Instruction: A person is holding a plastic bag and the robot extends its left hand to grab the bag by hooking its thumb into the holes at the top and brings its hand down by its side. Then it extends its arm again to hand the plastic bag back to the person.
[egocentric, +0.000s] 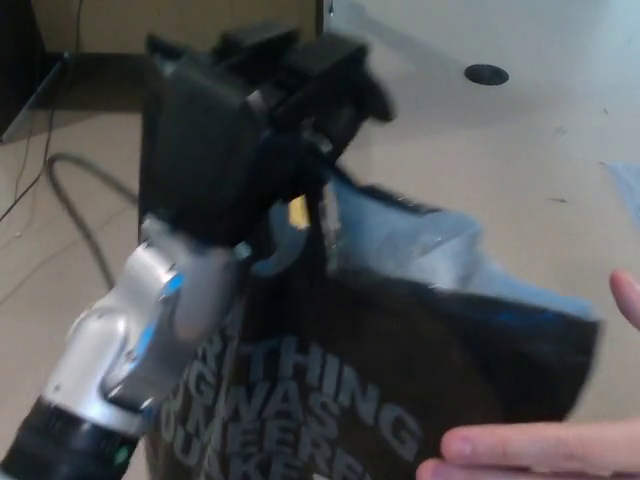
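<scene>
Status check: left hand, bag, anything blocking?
Left hand raised, shut on black printed plastic bag. Right hand not in view. Person's hand at bag's right side.

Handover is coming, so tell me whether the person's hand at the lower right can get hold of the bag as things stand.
Probably yes. The person's hand already lies against the plastic bag, which the robot's left hand holds up by its top; nothing stands between them.

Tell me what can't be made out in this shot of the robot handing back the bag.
- Head view: the left hand is motion-blurred; its thumb in the bag's holes is not visible.
- The bag runs off the bottom edge, so its white lettering is cut off.
- The person's hand is cropped by the bottom and right edges.
- The right hand is out of frame.
</scene>
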